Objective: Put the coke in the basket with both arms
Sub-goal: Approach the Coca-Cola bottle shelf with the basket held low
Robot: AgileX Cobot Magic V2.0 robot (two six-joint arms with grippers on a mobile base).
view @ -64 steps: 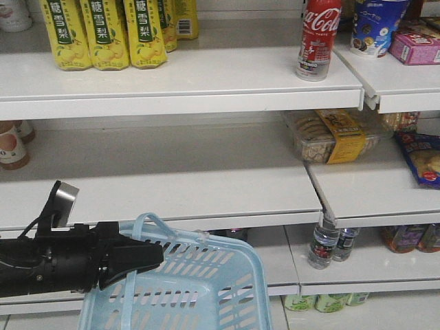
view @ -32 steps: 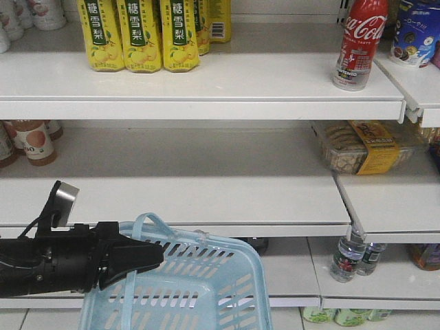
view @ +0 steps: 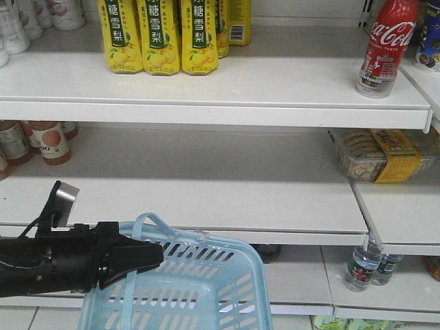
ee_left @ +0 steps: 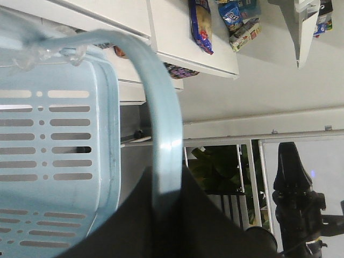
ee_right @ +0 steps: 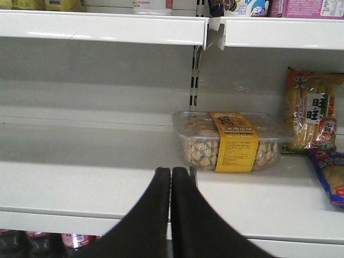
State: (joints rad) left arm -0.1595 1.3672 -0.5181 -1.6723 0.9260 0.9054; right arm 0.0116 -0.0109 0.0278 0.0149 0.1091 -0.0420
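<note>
Up at the right end of the top shelf (view: pixel 240 82), the coke (view: pixel 386 45) stands upright, well apart from the basket (view: pixel 227 289) below. The left tool (view: pixel 157 256) is clenched on the handle (ee_left: pixel 161 134) of the basket. The right tool (ee_right: pixel 171 173) is pinched closed, empty, facing a middle shelf (ee_right: pixel 80 177).
</note>
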